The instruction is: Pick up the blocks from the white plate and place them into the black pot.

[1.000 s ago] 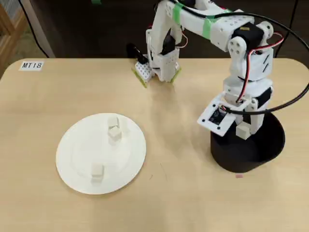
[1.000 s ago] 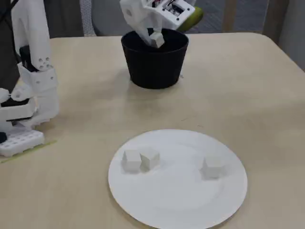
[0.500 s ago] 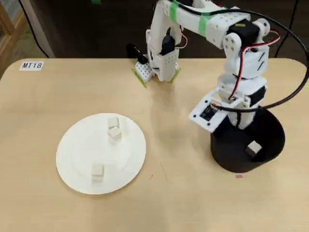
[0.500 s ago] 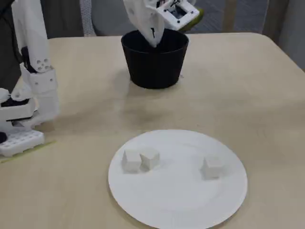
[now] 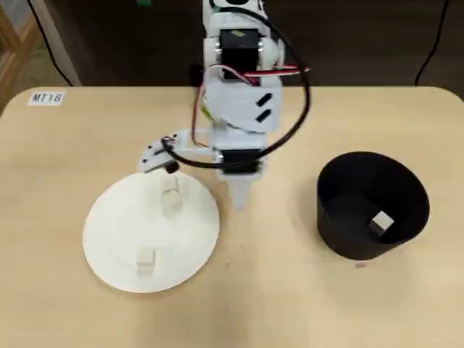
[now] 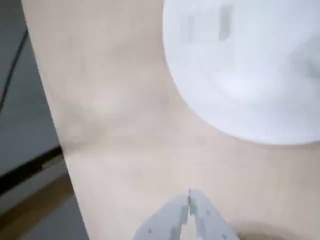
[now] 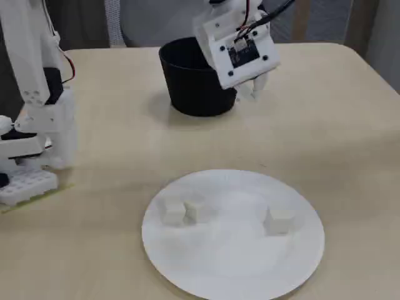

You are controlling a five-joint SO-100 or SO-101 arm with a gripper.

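overhead view: round matte black pot (image 5: 373, 188) holding one cube (image 5: 380, 222).

The arm (image 5: 235, 94) is white plastic with black motors (red and black wires loop around it).

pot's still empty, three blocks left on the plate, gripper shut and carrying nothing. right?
Not quite: the black pot isn't empty. The overhead view shows one block lying inside it. The rest holds: three blocks on the white plate, and the gripper shut on nothing.
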